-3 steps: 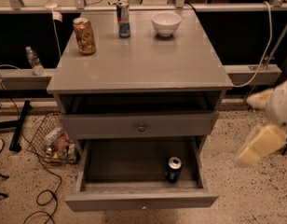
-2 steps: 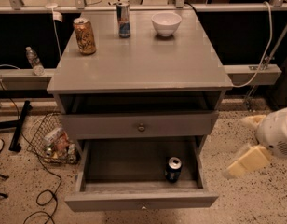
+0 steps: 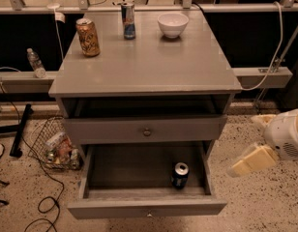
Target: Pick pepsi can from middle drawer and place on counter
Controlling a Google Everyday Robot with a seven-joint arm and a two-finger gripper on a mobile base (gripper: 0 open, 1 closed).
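The pepsi can [image 3: 180, 175] stands upright in the open middle drawer [image 3: 146, 208], near its right front corner. The drawer is pulled fully out at the bottom of the grey cabinet. The counter [image 3: 154, 62] is the cabinet's flat grey top. My gripper [image 3: 244, 145] is to the right of the cabinet, outside the drawer, at about drawer height. Its cream fingers [image 3: 251, 160] are spread apart and hold nothing. It is a short way right of the can and apart from it.
On the counter stand an orange-gold can [image 3: 87, 36], a slim blue-and-silver can [image 3: 128, 20] and a white bowl [image 3: 172, 24] at the back. A knobbed drawer front [image 3: 146, 130] sits above the open drawer. A wire basket [image 3: 54, 148] and cables lie on the floor at left.
My gripper has dropped lower and shifted a little left toward the cabinet's right side. The can, drawer and counter items have not moved.
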